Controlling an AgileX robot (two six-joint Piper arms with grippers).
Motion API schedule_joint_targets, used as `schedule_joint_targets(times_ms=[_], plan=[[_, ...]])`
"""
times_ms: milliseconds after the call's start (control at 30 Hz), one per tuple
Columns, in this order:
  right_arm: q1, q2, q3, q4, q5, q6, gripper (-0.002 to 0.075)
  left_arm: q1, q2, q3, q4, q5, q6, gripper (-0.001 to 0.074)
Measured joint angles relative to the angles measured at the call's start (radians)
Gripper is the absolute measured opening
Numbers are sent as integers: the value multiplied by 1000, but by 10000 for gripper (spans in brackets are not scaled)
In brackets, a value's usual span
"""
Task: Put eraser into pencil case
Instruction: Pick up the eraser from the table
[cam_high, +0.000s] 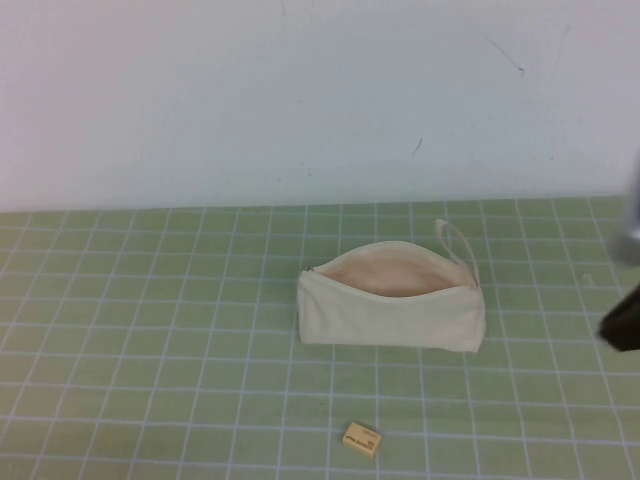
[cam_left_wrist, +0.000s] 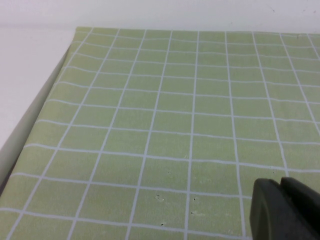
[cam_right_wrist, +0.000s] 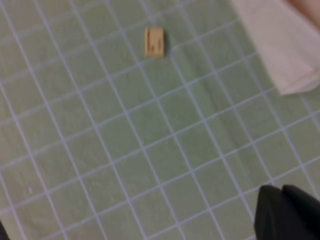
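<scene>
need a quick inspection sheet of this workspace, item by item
surface: green mat with white grid lines, flat, against a white wall
job's things: cream-white fabric zip pouch standing with zip open, peach lining showing, loop strap at its right end; tiny tan-yellow rectangular eraser lying flat on the mat in front of the pouch, apart from it
clutter: nothing seen
grippers: left gripper over bare mat at the table's left side, holding nothing; right gripper over the mat to the right of the pouch, holding nothing, eraser in its camera's view
cables: nothing seen
surroundings: white table edge beside the mat
</scene>
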Motion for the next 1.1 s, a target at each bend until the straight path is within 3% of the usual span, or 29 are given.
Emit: schedule_joint_targets(times_ms=[200, 367, 533, 633, 800, 867, 933, 1100], plan=[[276, 233, -100, -301, 0, 266, -1, 0, 0, 0, 0, 0, 0, -1], [382, 415, -164, -339, -10, 339, -1, 0, 0, 0, 0, 0, 0, -1], [426, 560, -204, -274, -28, 342, 6, 0, 0, 0, 0, 0, 0, -1], [440, 619, -226, -224, -48, 342, 85, 0, 0, 0, 0, 0, 0, -1], [450, 692, -241, -161, -147, 358, 394, 0, 0, 0, 0, 0, 0, -1], [453, 715, -248, -154, -175, 373, 471, 0, 0, 0, 0, 0, 0, -1], [464, 739, -264, -152, -199, 395, 503, 0, 0, 0, 0, 0, 0, -1], [485, 797, -315, -190, -206, 424, 457, 0, 0, 0, 0, 0, 0, -1]])
